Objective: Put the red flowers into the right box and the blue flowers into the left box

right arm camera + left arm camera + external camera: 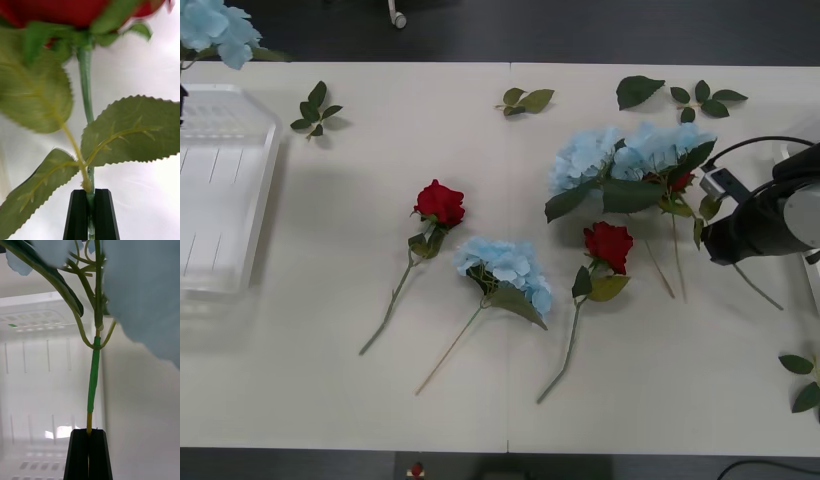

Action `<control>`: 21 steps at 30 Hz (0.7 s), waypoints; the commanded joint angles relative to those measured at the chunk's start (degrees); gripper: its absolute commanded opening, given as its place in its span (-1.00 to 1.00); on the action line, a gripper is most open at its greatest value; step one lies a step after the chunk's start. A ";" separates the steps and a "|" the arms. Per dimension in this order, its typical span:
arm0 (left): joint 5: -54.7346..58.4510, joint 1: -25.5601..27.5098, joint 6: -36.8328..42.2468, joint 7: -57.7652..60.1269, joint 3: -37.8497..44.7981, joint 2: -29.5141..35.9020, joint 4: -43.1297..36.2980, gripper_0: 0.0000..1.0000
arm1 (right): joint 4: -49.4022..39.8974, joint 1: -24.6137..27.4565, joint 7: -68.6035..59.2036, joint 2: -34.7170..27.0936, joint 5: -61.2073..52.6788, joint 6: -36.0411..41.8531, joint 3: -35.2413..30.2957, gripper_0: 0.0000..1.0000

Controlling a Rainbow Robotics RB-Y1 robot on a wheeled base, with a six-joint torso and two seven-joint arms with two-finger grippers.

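Observation:
My left gripper (89, 433) is shut on the stem of a blue flower (142, 296), whose pale bloom (215, 30) shows at the table's far left corner, over the far end of the left box (220, 190). That ribbed white basket (37, 363) lies just under the held stem. At the table's right side my right gripper (90, 195) is shut on the stem of a red flower (67, 11), its bloom (683, 182) peeking from under two blue flowers (585, 158) (662, 148). Mid-table lie two red flowers (440, 203) (609, 245) and a blue flower (505, 268). The right box is mostly out of view, its rim showing at the right edge.
Loose green leaf sprigs lie along the far side of the table (315, 108) (527, 100) (640, 92) (705, 98) and at the near right edge (805, 380). My right arm (770, 215) reaches in over the right edge.

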 commanded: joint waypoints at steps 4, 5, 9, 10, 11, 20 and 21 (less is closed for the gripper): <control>7.15 -1.14 -8.35 -16.63 1.60 10.06 16.52 -1.00 | -1.54 -0.33 4.08 -8.81 -5.84 0.01 -5.19 -0.90; 7.76 -1.40 -10.28 -19.27 1.42 10.77 19.69 -1.00 | -1.54 -0.33 4.52 -9.69 -5.93 0.01 -5.46 -0.90; 8.20 -1.67 -14.41 -25.60 1.42 11.29 26.54 -1.00 | -1.10 -0.33 4.96 -11.71 -6.19 0.01 -5.72 -0.89; 8.29 -1.67 -15.20 -26.65 1.33 11.29 27.95 -1.00 | -0.57 -0.33 4.96 -12.06 -6.11 0.01 -5.90 -0.90; 8.11 -1.67 -15.47 -27.26 1.33 11.29 28.65 -1.00 | -0.31 -0.33 5.05 -12.24 -5.93 0.01 -6.07 -0.90; 9.08 -1.67 -25.66 -28.32 -10.79 11.03 34.45 -1.00 | 5.23 -0.25 5.14 -14.79 -8.04 0.01 -8.27 -0.90; 9.08 -1.67 -27.51 -28.14 -12.73 10.68 34.89 -1.00 | 6.19 -0.25 5.22 -15.23 -9.36 -0.08 -8.53 -0.90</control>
